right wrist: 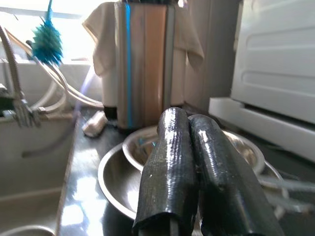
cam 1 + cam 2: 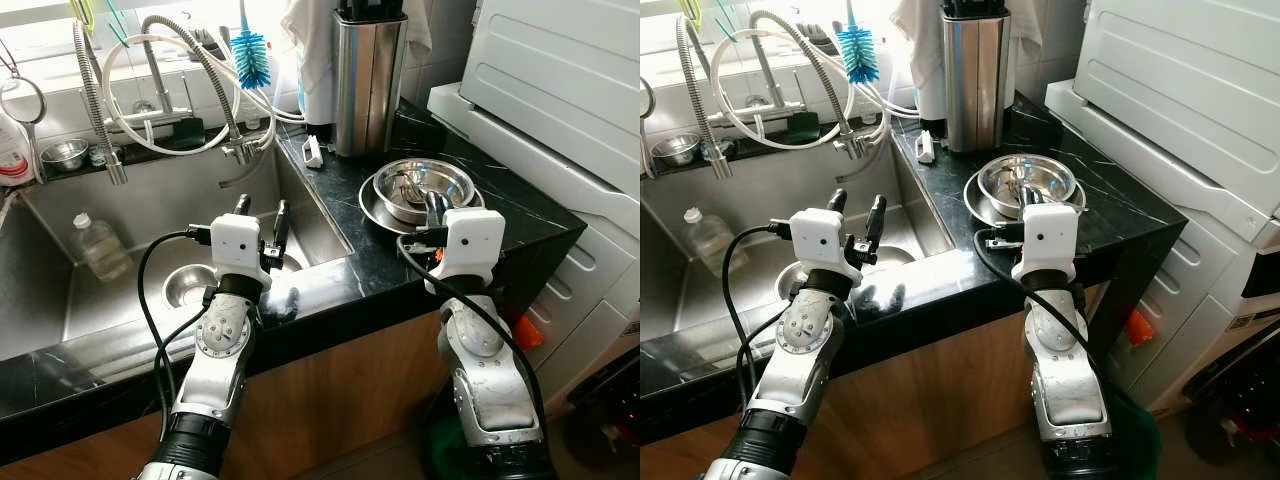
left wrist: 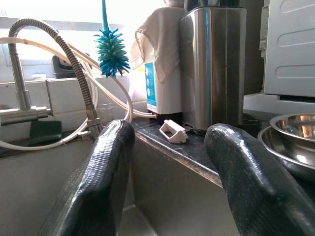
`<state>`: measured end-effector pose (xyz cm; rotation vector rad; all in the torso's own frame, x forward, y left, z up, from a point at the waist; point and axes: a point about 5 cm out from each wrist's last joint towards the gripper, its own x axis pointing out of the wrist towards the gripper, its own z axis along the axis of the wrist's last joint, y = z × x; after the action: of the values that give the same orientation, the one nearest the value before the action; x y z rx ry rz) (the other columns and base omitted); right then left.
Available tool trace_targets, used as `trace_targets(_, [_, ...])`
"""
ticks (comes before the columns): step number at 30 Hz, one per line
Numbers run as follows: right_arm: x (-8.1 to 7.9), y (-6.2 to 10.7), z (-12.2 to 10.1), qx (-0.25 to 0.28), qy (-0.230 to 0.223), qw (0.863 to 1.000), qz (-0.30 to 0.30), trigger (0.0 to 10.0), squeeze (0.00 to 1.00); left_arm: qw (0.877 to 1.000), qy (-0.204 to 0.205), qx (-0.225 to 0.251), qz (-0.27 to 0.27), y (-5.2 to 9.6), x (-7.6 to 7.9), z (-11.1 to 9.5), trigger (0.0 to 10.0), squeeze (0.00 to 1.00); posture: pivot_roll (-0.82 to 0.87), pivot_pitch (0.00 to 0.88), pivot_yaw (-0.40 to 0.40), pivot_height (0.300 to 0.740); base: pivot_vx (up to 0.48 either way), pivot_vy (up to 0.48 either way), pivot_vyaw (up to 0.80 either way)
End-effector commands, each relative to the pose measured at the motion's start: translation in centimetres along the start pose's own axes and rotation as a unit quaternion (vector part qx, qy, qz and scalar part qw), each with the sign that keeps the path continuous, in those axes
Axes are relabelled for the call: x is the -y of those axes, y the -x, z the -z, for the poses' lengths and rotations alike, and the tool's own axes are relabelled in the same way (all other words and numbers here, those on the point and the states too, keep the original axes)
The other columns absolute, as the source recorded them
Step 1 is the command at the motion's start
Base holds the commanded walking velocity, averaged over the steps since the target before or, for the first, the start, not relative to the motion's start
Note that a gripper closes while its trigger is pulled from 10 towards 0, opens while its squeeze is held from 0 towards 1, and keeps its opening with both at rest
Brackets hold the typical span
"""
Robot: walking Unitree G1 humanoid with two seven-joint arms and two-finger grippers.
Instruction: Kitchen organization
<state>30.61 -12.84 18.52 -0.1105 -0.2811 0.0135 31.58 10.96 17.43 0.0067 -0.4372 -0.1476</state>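
Two stacked steel bowls (image 2: 415, 190) sit on a black marble-veined worktop (image 2: 500, 215), a smaller deep bowl nested in a wider shallow one, both shiny and reflecting light, with something pale lying in the upper one that cannot be made out. Behind them stands a tall brushed-steel canister (image 2: 368, 80), and near its foot, by the sink edge, lies a small white clip (image 2: 313, 152). A stainless sink (image 2: 130, 215) is set into the worktop on the robot's left, with a clear plastic bottle (image 2: 97, 247) standing in the basin near the drain (image 2: 188, 285). Coiled spring faucets (image 2: 190, 60) and white hoses arch over the basin, and a blue bottle brush (image 2: 251, 55) hangs by the bright window. A white appliance (image 2: 560, 90) rises at the right end of the worktop, with wood cabinet fronts below.

The left gripper (image 2: 262, 222) hovers over the sink's right rim, its fingers (image 3: 106, 182) spread well apart and holding nothing. The right gripper (image 1: 197, 167) hangs just before the bowls, its fingers pressed together with nothing between them
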Motion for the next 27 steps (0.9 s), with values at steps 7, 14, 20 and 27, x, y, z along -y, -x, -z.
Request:
trace_targets(7, [-0.8, -1.0, -4.1, 0.093, 0.01, 0.995, -0.026, 10.0, 0.0, 1.0, -0.001, 0.002, -0.002, -0.1, -0.1, 0.0, 10.0, 0.0, -0.16, 0.0, 0.037, 0.74, 0.0, 0.0, 0.0])
trace_targets(14, [-3.0, -3.0, -5.5, 0.1, -0.029, 0.986, -0.128, 10.0, 0.0, 1.0, -0.02, -0.004, -0.023, -0.4, -0.9, 0.1, 10.0, 0.0, -0.16, 0.0, 0.036, 0.74, 0.0, 0.0, 0.0])
trace_targets(20, [-4.6, -3.5, -4.6, 0.077, -0.041, 0.978, -0.187, 10.0, 0.0, 0.996, -0.047, -0.012, -0.07, -0.6, -3.0, 0.2, 10.0, 0.0, -0.14, 0.0, 0.029, 0.74, 0.0, 0.0, 0.0])
trace_targets(27, [-6.0, -3.9, -2.0, 0.003, -0.091, 0.971, -0.222, 10.0, 0.0, 0.99, -0.079, -0.032, -0.115, -0.4, -4.9, 0.6, 10.0, 0.0, -0.14, 0.0, 0.03, 0.74, 0.0, 0.0, 0.0])
